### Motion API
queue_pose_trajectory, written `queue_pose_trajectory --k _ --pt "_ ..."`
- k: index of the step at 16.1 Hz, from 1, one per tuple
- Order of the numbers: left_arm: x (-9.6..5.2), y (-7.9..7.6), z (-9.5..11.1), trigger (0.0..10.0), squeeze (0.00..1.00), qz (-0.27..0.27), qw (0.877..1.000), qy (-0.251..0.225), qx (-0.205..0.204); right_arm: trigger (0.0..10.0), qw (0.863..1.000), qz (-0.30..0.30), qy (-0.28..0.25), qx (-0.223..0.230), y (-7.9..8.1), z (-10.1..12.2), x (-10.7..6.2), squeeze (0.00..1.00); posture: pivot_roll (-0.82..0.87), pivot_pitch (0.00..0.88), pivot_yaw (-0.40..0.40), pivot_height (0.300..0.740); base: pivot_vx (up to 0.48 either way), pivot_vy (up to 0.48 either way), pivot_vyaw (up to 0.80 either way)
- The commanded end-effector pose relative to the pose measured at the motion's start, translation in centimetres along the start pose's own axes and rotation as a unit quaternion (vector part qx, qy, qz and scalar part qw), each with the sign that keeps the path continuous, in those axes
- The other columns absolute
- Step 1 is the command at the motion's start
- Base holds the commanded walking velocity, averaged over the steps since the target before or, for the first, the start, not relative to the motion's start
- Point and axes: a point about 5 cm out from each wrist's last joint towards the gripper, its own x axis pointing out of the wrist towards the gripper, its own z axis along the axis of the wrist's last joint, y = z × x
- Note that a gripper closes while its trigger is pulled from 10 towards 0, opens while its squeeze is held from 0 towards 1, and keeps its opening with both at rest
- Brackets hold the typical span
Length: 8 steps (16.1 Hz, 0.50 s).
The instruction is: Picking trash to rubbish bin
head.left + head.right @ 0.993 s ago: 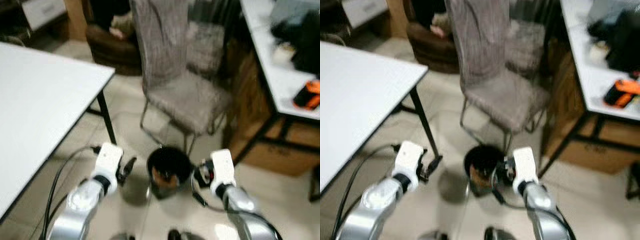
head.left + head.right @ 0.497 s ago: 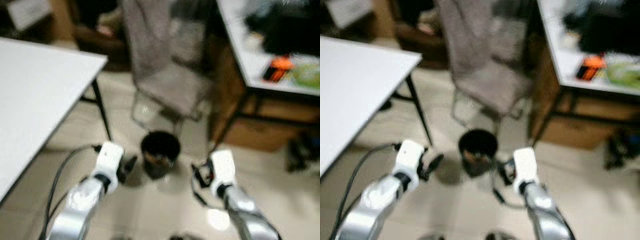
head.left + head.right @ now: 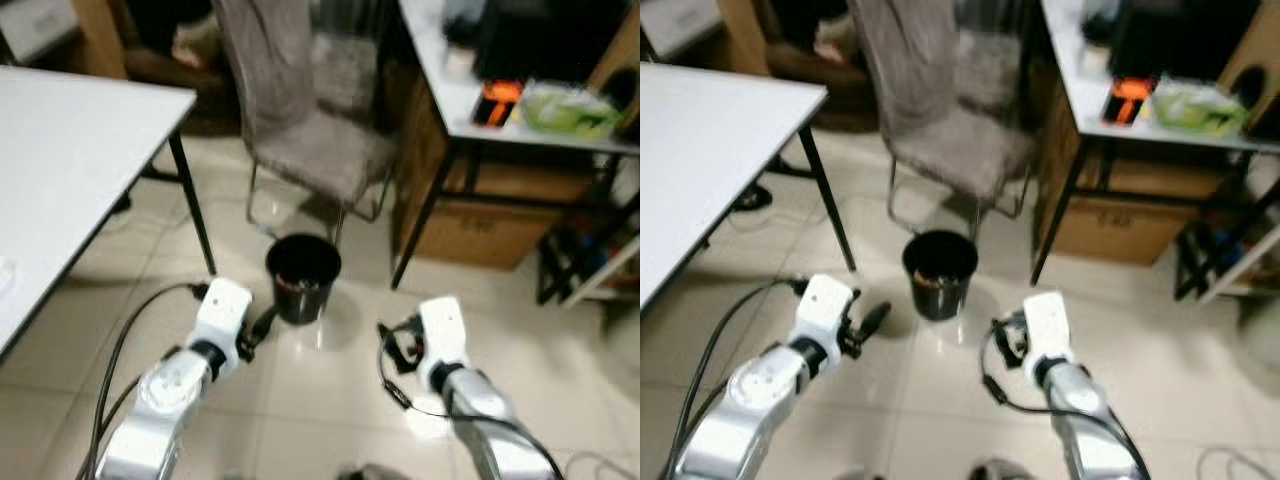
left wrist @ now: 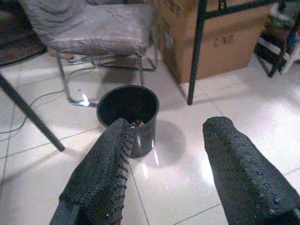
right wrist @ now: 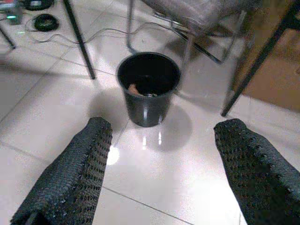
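A black rubbish bin [image 3: 302, 279] stands upright on the tiled floor [image 3: 340, 390], just in front of a grey upholstered chair [image 3: 300, 140] and between the leg of a white table [image 3: 70, 170] on the robot's left and the leg of a cluttered desk [image 3: 520, 110] on its right. A cardboard box [image 3: 470, 225] sits under that desk.

Inside the bin, a brownish scrap of trash [image 5: 133, 88] lies against the inner wall near the bottom; its material cannot be determined.

The left gripper [image 4: 164, 159] hangs above the floor short of the bin, fingers spread apart and holding nothing. The right gripper [image 5: 159, 173] is likewise released and empty, fingers wide, facing the bin from a little farther off.

Assessment: the bin appears to be thin moulded plastic, light and easily tipped or slid on the glossy tile, so contact with its rim should be avoided. The scrap looks light and probably soft or crumpled; loose trash of that kind is best pinched across its bulk.
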Motion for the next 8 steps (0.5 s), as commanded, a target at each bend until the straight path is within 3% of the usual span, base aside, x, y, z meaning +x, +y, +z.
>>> queue_pose_trajectory --k 1,8 --pt "-0.07 -0.25 -0.2 10.0 0.0 -0.004 1.0 0.004 -0.004 10.0 1.0 0.0 -0.003 -0.002 -0.27 0.2 -0.05 0.0 -0.06 0.074 -0.041 0.74 -0.289 0.0 0.0" --pt "-0.19 -0.18 -0.14 10.0 0.0 0.002 1.0 -0.001 -0.01 10.0 1.0 0.003 -0.005 -0.001 -0.34 0.48 0.17 0.0 -0.06 0.072 -0.052 0.74 -0.289 0.0 0.0"
